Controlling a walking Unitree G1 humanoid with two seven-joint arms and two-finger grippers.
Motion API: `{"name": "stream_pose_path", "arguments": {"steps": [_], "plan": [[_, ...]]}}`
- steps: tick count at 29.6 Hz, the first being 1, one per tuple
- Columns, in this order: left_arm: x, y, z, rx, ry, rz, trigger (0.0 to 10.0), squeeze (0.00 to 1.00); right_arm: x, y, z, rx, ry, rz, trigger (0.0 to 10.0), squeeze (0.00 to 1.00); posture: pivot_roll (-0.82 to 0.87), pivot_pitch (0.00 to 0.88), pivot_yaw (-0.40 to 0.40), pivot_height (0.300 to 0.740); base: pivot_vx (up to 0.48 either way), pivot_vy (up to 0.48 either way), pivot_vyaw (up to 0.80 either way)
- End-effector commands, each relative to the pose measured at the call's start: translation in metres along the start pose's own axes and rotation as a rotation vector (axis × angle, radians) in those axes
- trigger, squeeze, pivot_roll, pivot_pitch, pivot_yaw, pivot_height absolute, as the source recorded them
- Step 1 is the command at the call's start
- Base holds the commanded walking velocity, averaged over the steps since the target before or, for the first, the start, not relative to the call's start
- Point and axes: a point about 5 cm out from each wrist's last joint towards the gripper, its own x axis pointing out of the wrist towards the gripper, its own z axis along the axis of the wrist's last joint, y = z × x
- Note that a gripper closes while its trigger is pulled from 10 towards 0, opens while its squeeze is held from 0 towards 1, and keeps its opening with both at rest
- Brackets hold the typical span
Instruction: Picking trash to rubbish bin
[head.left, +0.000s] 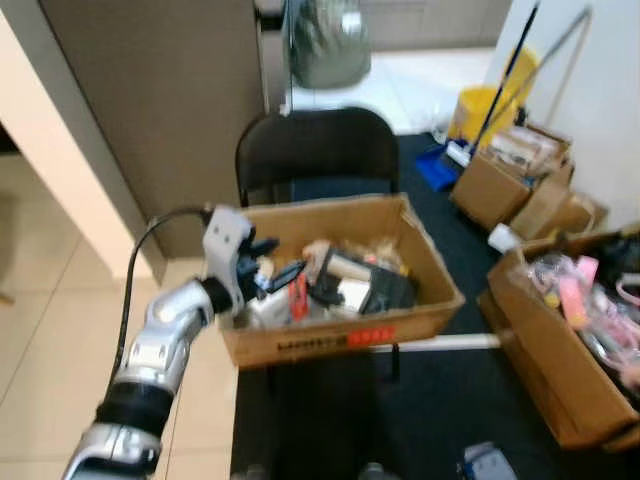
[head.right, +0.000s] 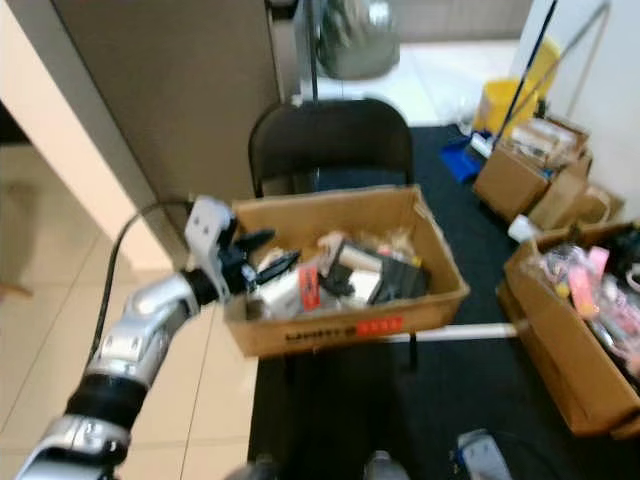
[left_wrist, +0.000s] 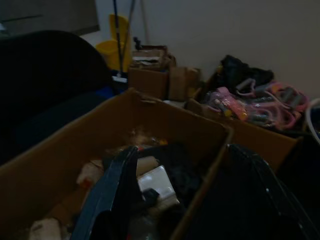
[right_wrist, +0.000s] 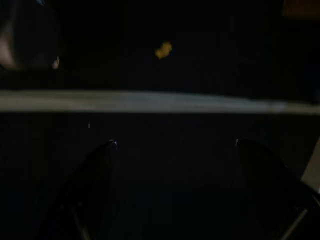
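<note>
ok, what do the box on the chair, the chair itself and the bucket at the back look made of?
Box: brown corrugated cardboard, matte, with folded flaps and printed lettering on the front. Chair: black padded back, dull like vinyl or fabric; too blurred to tell which. Bucket: yellow, smooth, probably plastic. The left hand reaches over the box's left edge.

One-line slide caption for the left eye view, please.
Left gripper, fingers open, reaches over the left end of a cardboard box of mixed trash set on a black chair.
</note>
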Motion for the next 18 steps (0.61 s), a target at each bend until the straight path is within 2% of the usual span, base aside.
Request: {"name": "stream_pose_path", "arguments": {"steps": [1, 5, 11, 18], "plan": [[-0.006, 0.001, -0.008, -0.013, 0.040, 0.014, 10.0, 0.00, 0.000, 0.012, -0.007, 0.009, 0.021, 0.034, 10.0, 0.00, 0.00, 0.134, 0.008, 0.740, -0.289, 0.000, 0.00], [-0.008, 0.002, -0.012, -0.018, 0.054, 0.025, 10.0, 0.00, 0.002, 0.030, -0.002, 0.003, 0.012, 0.055, 10.0, 0.00, 0.00, 0.133, 0.006, 0.740, -0.292, 0.000, 0.00], [-0.010, 0.003, -0.015, -0.022, 0.061, 0.032, 10.0, 0.00, 0.002, 0.039, 0.005, 0.000, 0.004, 0.064, 10.0, 0.00, 0.00, 0.129, 0.007, 0.740, -0.297, 0.000, 0.00], [-0.013, 0.005, -0.019, -0.029, 0.077, 0.047, 10.0, 0.00, 0.004, 0.051, 0.024, 0.001, -0.023, 0.077, 10.0, 0.00, 0.00, 0.134, 0.008, 0.740, -0.298, 0.000, 0.00]]}}
